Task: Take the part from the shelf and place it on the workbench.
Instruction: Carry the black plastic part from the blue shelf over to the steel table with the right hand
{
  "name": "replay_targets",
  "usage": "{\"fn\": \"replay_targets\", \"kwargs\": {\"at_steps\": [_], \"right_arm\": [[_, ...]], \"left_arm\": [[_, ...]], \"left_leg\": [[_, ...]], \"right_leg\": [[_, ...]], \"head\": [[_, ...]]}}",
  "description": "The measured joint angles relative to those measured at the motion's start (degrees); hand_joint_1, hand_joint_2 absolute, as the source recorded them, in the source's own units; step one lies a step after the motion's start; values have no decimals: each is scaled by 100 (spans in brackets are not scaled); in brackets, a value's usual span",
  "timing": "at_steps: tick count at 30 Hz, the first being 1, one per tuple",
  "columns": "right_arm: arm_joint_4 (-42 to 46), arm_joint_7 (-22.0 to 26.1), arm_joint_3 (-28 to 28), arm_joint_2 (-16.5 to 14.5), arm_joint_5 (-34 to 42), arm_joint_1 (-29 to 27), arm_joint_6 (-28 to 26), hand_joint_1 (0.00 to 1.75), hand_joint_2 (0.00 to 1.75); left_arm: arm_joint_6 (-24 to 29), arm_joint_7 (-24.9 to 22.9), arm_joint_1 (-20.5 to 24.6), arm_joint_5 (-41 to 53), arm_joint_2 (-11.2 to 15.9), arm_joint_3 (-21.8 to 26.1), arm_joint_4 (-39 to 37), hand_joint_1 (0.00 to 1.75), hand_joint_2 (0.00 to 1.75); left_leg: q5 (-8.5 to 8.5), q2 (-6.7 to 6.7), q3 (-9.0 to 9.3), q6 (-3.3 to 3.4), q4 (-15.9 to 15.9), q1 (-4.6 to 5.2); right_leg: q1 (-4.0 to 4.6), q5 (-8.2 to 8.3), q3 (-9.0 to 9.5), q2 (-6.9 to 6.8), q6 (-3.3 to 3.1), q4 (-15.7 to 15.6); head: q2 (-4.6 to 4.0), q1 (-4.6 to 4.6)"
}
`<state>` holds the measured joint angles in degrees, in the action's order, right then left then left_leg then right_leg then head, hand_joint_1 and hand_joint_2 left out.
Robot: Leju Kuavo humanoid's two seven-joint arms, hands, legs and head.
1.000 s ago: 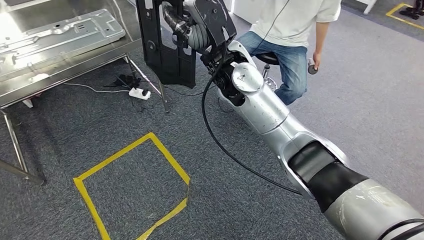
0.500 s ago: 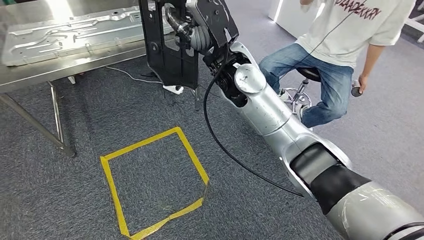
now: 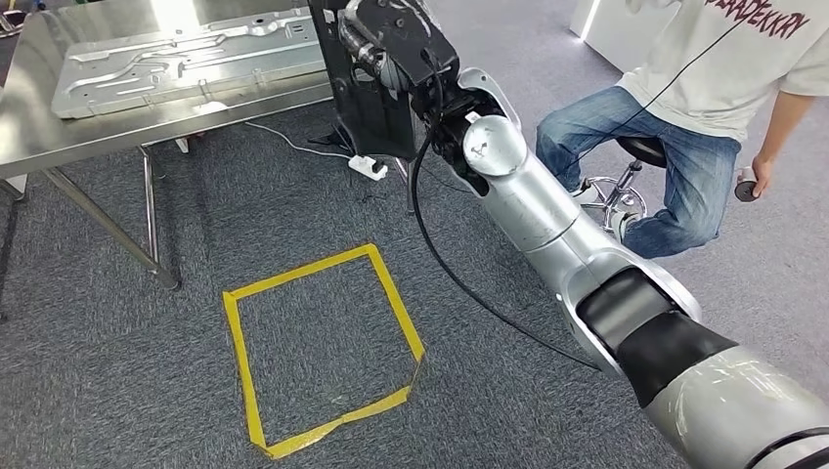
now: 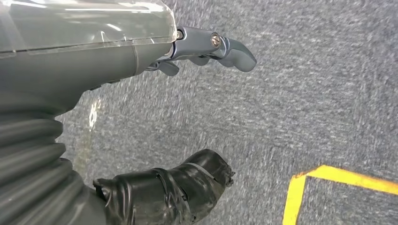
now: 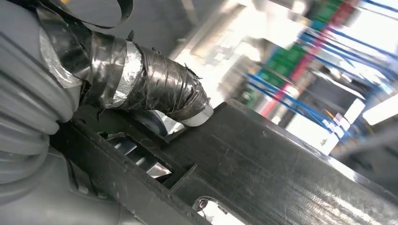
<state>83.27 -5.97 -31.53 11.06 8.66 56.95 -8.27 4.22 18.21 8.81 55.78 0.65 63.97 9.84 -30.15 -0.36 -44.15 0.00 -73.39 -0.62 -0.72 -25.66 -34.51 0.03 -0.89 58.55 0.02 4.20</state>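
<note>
A flat black plastic part (image 3: pixel 371 103) hangs upright from my right hand (image 3: pixel 396 44), which grips its upper edge in front of the steel workbench (image 3: pixel 39 122). Up close, the taped thumb (image 5: pixel 155 89) presses on the black part (image 5: pixel 281 173). My right arm (image 3: pixel 557 234) stretches forward from the lower right. My left hand (image 4: pixel 206 47) hangs over grey carpet, fingers apart, holding nothing.
A pressed silver metal panel (image 3: pixel 186 54) lies on the workbench top. A yellow tape square (image 3: pixel 323 347) marks the carpet. A white power strip (image 3: pixel 367 166) lies under the bench. A person (image 3: pixel 704 107) sits on a stool (image 3: pixel 626 186) to the right.
The camera has turned, so the whole scene shifted right and the workbench shows more fully. My right hand still holds the black part high, now closer to the bench edge.
</note>
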Motion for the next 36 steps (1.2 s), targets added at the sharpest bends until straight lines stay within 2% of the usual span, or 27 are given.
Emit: {"fn": "replay_targets", "kwargs": {"at_steps": [2, 3, 5, 7, 9, 10, 12, 13, 14, 15, 17, 19, 22, 24, 25, 27, 28, 29, 30, 31, 33, 34, 36], "right_arm": [[-56, -189, -55, 50, -395, 57, 96, 175, 175], [-88, -289, -91, 88, -649, 110, 114, 175, 175], [-158, -483, -170, 177, -1218, 244, 108, 175, 175], [-214, -656, -225, 252, -1756, 325, 133, 175, 175], [-256, -798, -262, 321, -2175, 349, 270, 175, 175], [-281, -861, -287, 361, -2364, 365, 391, 175, 175], [-334, -974, -354, 437, -2737, 393, 650, 175, 175], [-361, -1026, -392, 469, -2915, 398, 781, 175, 175], [-387, -1072, -427, 494, -3077, 396, 896, 175, 175], [-411, -1110, -463, 519, -3239, 395, 1002, 175, 175], [-445, -1156, -506, 561, -3541, 401, 1162, 175, 175], [-460, -1167, -541, 595, -3771, 431, 1256, 175, 175], [-476, -1167, -609, 638, -3871, 461, 1388, 175, 175], [-482, -1157, -640, 649, -3804, 462, 1496, 175, 175], [-481, -1151, -651, 650, -3767, 465, 1536, 175, 175], [-481, -1143, -679, 653, -3707, 468, 1583, 175, 175], [-481, -1141, -696, 653, -3691, 465, 1595, 175, 175], [-482, -1139, -717, 653, -3677, 461, 1602, 175, 175], [-484, -1139, -738, 653, -3671, 460, 1604, 175, 175], [-485, -1139, -761, 653, -3667, 461, 1604, 175, 175], [-487, -1139, -796, 655, -3666, 477, 1603, 175, 175], [-488, -1138, -807, 658, -3666, 485, 1603, 175, 175], [-493, -1136, -829, 666, -3666, 492, 1603, 175, 175]], "left_arm": [[-47, 0, 7, -32, 32, 1, 0, 0, 175], [-58, 0, 16, -42, 54, 2, 0, 0, 175], [-71, 0, 37, -57, 86, 10, 1, 0, 175], [-105, 3, 35, -76, 101, 21, 2, 0, 175], [-150, 16, 24, -91, 111, 27, 2, 0, 175], [-175, 27, 26, -95, 112, 28, 2, 0, 175], [-234, 54, 33, -102, 117, 34, 2, 0, 175], [-264, 72, 34, -105, 122, 38, 2, 0, 175], [-288, 91, 32, -106, 127, 44, 2, 0, 175], [-306, 112, 31, -102, 130, 50, 2, 0, 175], [-336, 158, 33, -80, 137, 57, 2, 0, 175], [-364, 202, 36, -47, 154, 57, 2, 0, 175], [-420, 261, 31, -41, 184, 58, 2, 0, 175], [-449, 298, 29, -68, 203, 59, 2, 0, 175], [-455, 309, 30, -81, 210, 60, 2, 0, 175], [-457, 319, 30, -97, 220, 63, 2, 0, 175], [-457, 320, 29, -99, 223, 64, 2, 0, 175], [-457, 321, 28, -101, 226, 66, 2, 0, 175], [-457, 322, 27, -102, 226, 66, 2, 0, 175], [-457, 322, 27, -103, 227, 66, 2, 0, 175], [-457, 323, 28, -105, 244, 67, 2, 0, 175], [-457, 324, 31, -106, 254, 67, 2, 0, 175], [-456, 325, 33, -108, 267, 70, 2, 0, 175]], "left_leg": [[325, 19, 368, 70, 698, 19], [431, 37, 560, 110, 1060, 41], [479, 53, 747, 163, 1426, 80], [485, 24, 780, 178, 1482, 65], [508, 2, 820, 208, 1539, 26], [519, -5, 837, 226, 1559, 8], [517, -19, 844, 251, 1557, 10], [512, -25, 845, 257, 1550, 10], [503, -31, 847, 258, 1540, 8], [489, -40, 849, 254, 1524, 5], [445, -63, 850, 220, 1470, -6], [407, -87, 821, 168, 1414, 8], [409, -101, 798, 97, 1412, 22], [321, -75, 753, 43, 1312, 11], [197, -53, 663, 16, 1109, 7], [-131, -11, 350, -22, 430, 1], [-246, -6, 177, -28, 80, 1], [-263, -5, 69, -23, -115, 1], [-173, -5, 61, -7, -95, 3], [1, -4, 151, 20, 123, 6], [360, 3, 527, 104, 897, 35], [445, 7, 672, 137, 1196, 56], [448, 7, 781, 168, 1417, 97]], "right_leg": [[20, -16, 1, -27, 8, 15], [38, -26, -9, -41, 21, 26], [58, -36, -28, -75, 62, 31], [70, -50, -26, -104, 115, 22], [67, -171, -81, -85, 177, 172], [62, -311, -193, -63, 207, 418], [43, -636, -547, -30, 247, 1153], [32, -722, -719, -24, 262, 1468], [18, -700, -811, -22, 273, 1598], [1, -575, -803, -21, 282, 1516], [-35, -175, -522, -16, 292, 826], [-38, 27, -256, 2, 280, 251], [-23, 35, -207, 16, 196, 133], [-29, 51, -189, 3, 126, 104], [-38, 60, -178, -4, 93, 90], [-30, 58, -167, -9, 52, 85], [-22, 54, -164, -9, 40, 86], [-13, 49, -158, -8, 33, 87], [-2, 44, -148, -7, 27, 88], [10, 37, -134, -6, 23, 88], [32, 18, -113, -6, 28, 90], [40, 12, -115, -5, 40, 94], [40, 16, -130, -8, 86, 85]], "head": [[0, 1], [0, 1], [1, 2], [1, 3], [1, 10], [1, 16], [0, 26], [0, 27], [0, 28], [0, 28], [0, 29], [1, 28], [1, 24], [1, 20], [1, 15], [0, 4], [0, 4], [0, 4], [0, 4], [0, 5], [0, 7], [0, 8], [0, 9]]}}
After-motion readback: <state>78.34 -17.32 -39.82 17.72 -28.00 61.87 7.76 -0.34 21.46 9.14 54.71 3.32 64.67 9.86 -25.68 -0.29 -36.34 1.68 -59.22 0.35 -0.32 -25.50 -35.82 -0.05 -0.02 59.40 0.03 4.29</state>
